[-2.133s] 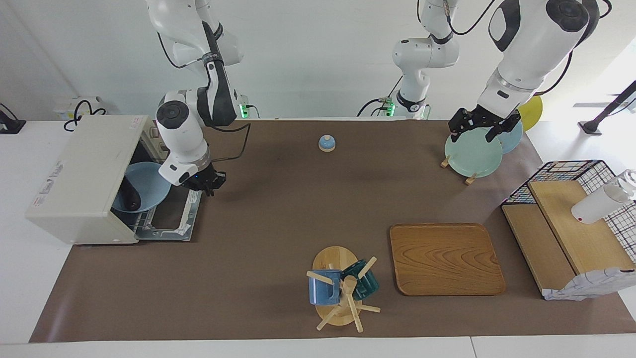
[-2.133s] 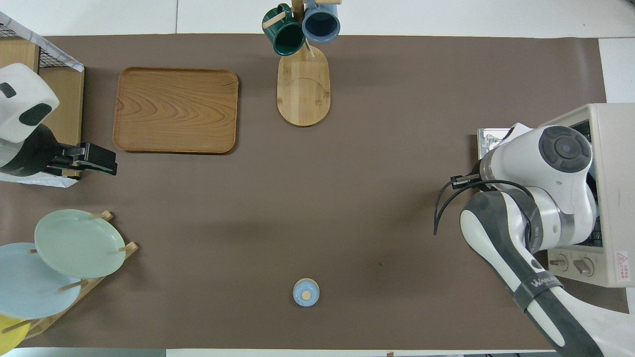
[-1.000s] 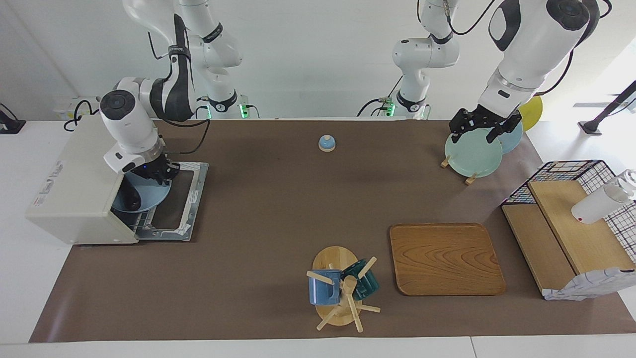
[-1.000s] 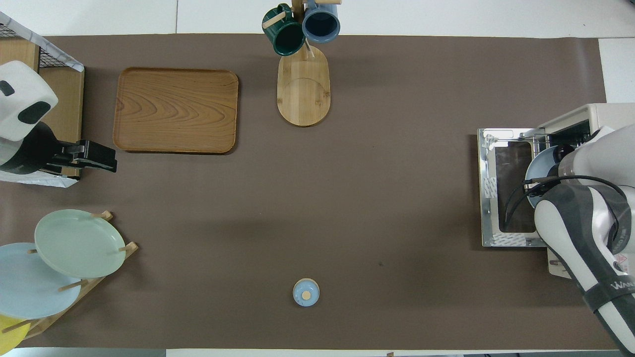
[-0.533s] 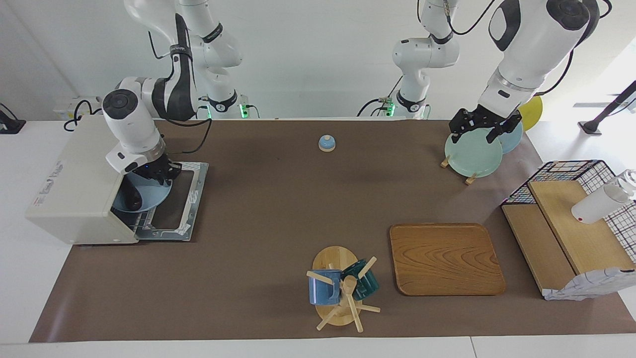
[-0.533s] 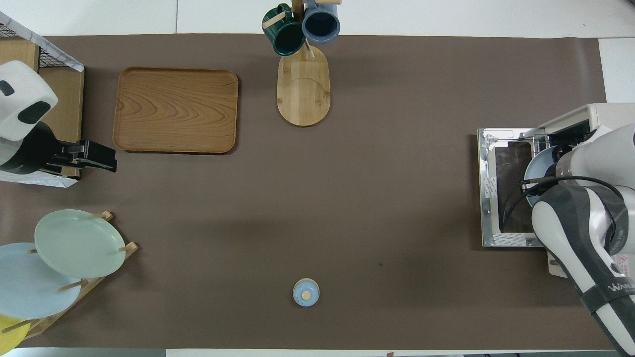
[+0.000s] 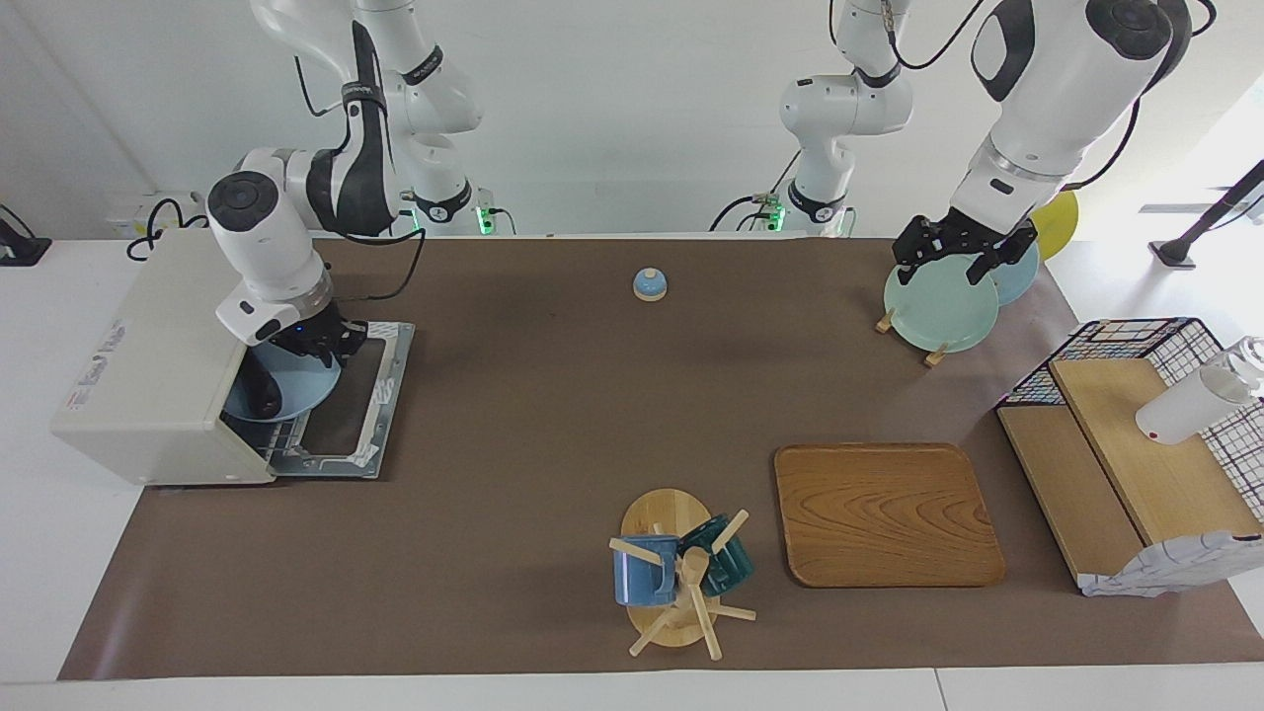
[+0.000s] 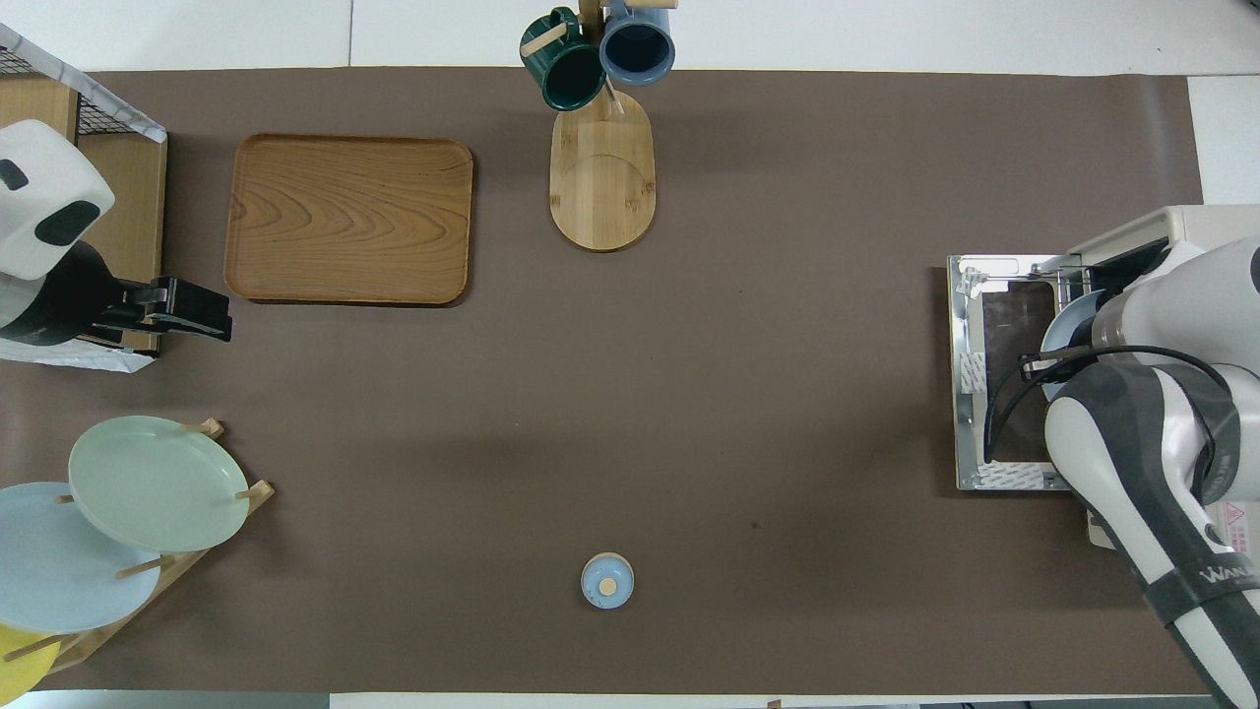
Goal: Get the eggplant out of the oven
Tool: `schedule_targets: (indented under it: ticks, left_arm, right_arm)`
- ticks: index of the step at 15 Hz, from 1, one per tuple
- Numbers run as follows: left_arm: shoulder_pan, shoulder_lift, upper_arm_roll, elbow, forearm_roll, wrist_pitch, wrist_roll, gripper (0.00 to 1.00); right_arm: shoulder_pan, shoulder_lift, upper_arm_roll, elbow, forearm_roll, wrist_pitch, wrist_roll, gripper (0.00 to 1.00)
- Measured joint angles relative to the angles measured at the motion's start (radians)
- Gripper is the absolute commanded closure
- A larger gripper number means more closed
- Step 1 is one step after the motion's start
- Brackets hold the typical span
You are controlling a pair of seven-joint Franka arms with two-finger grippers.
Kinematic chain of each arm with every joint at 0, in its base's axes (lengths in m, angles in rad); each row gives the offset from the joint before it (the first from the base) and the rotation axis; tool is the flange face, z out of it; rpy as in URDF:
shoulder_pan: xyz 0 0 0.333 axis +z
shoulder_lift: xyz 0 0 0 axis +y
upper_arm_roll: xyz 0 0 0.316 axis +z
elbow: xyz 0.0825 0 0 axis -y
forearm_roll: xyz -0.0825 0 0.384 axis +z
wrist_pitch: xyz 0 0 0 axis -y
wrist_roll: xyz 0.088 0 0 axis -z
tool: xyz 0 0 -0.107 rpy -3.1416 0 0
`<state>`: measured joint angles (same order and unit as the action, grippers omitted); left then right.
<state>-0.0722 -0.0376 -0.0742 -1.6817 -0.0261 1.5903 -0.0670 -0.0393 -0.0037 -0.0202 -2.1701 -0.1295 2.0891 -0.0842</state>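
- The eggplant [image 7: 263,389] lies on a blue plate [image 7: 296,393] in the oven [image 7: 158,360], at the tabletop's right-arm end.
- Right tool [image 7: 318,344] moves, part open, by the plate's rim.
- Left tool [image 7: 963,252], spread open, waits between wooden tray and green plate [image 7: 938,308].

Wooden tray [image 7: 887,513] is sitting beside the mug tree [image 7: 679,583], which is holding a blue and a green mug. Pale plates [image 7: 940,301] are leaning in their rack, little blue bell [image 7: 650,284] sitting mid-table.
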Motion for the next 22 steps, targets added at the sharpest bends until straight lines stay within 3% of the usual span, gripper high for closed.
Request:
schedule_targets:
  ticks: [6,7,8,9,10,14,17,22]
  left_arm:
    - [0.0,0.0,-0.001,0.0,0.0,0.001,0.0,0.0]
    - [0.0,0.0,-0.001,0.0,0.0,0.001,0.0,0.0]
    - [0.0,0.0,-0.001,0.0,0.0,0.001,0.0,0.0]
    - [0.0,0.0,-0.001,0.0,0.0,0.001,0.0,0.0]
    - [0.0,0.0,-0.001,0.0,0.0,0.001,0.0,0.0]
    - [0.0,0.0,-0.001,0.0,0.0,0.001,0.0,0.0]
    - [0.0,0.0,-0.002,0.0,0.0,0.001,0.0,0.0]
    - [0.0,0.0,-0.002,0.0,0.0,0.001,0.0,0.0]
  right_arm:
    - [0.007,0.0,0.0,-0.013,0.003,0.016,0.0,0.8]
    - [0.006,0.0,-0.001,-0.013,0.003,0.016,0.0,0.74]
    - [0.006,0.0,-0.002,-0.013,0.003,0.016,0.0,0.48]
    - [0.006,0.0,-0.002,-0.013,0.002,0.016,0.0,0.41]
    - [0.005,0.0,-0.002,-0.013,0.002,0.016,0.0,0.45]
    - [0.003,0.0,-0.003,-0.013,0.002,0.016,-0.007,0.46]
    - [-0.026,0.0,-0.004,-0.015,0.002,0.018,-0.044,0.62]
    - [-0.038,0.0,-0.007,-0.062,0.002,0.076,-0.058,0.64]
